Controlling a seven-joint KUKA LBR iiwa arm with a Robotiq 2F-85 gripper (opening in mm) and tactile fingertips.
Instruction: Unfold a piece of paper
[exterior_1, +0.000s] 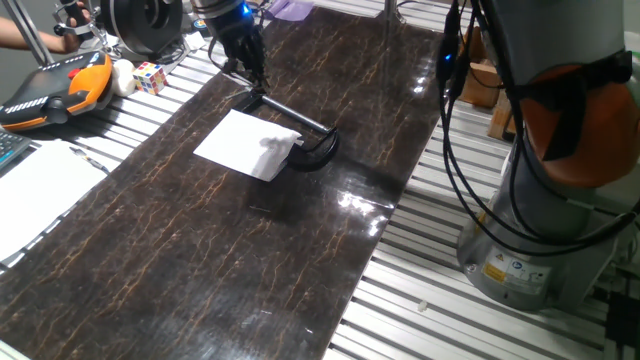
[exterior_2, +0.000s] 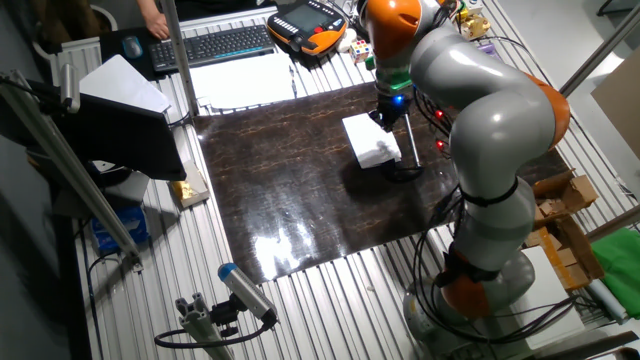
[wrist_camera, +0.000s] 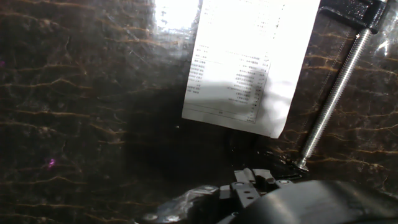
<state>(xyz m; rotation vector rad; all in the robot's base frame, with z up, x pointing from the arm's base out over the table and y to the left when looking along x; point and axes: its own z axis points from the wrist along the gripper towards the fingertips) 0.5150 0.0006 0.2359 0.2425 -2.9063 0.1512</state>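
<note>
The piece of paper (exterior_1: 246, 144) lies on the dark marble-patterned tabletop; it is white, and its corner nearest the black clamp (exterior_1: 305, 140) is slightly lifted. In the hand view the paper (wrist_camera: 245, 62) shows faint printed lines, with the clamp's threaded rod (wrist_camera: 333, 99) at its right. My gripper (exterior_1: 254, 84) hangs just past the paper's far edge, near the end of the clamp's rod, and is not touching the paper. Its fingertips (wrist_camera: 249, 182) sit close together at the bottom of the hand view and hold nothing. In the other fixed view the gripper (exterior_2: 385, 120) stands over the paper (exterior_2: 370, 142).
A larger white sheet (exterior_1: 40, 185) with a pen (exterior_1: 88, 157) lies at the left. An orange teach pendant (exterior_1: 55, 88) and a Rubik's cube (exterior_1: 150, 77) sit at the back left. A keyboard (exterior_2: 215, 45) is behind. The arm's base (exterior_1: 530, 220) stands at the right.
</note>
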